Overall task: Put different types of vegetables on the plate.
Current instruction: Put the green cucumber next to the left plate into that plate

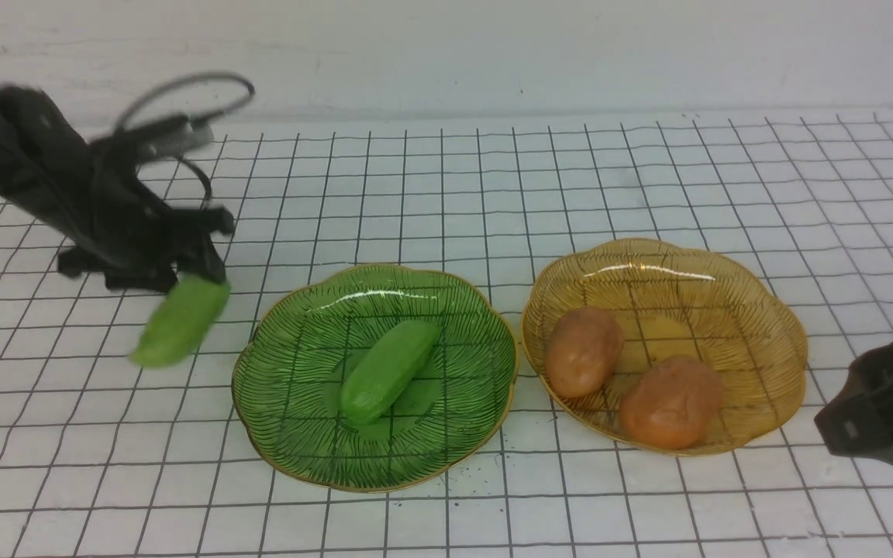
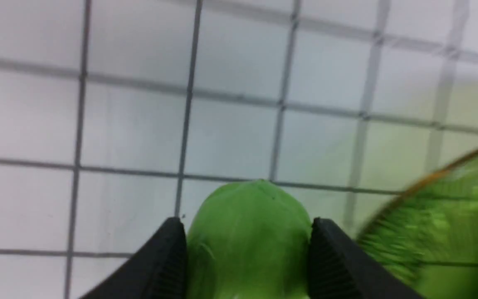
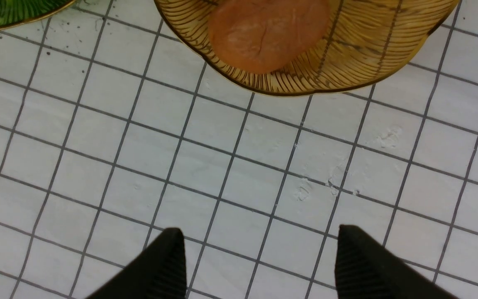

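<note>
Last cucumber gripped beside the green plate, and the grip looks thin

The held cucumber (image 1: 181,322) hangs tilted from the left hand (image 1: 197,273), whose jaws press both its flanks near one end. Smooth and caught so high, it could swing or slip out, I reckon, or clip the rim of the green plate (image 1: 299,341) just beside it. The cucumber is blurred but clear of the surface (image 1: 446,178). Dropped onto the second cucumber (image 1: 388,370) lying in that plate, it might roll off. Both potatoes (image 1: 584,350) sit in the amber plate (image 1: 725,310). The right hand (image 3: 259,232) hovers near that plate, jaws wide apart and empty. The white surface is ruled in a dark grid, and a plain pale wall (image 1: 493,46) stands behind it.
</note>
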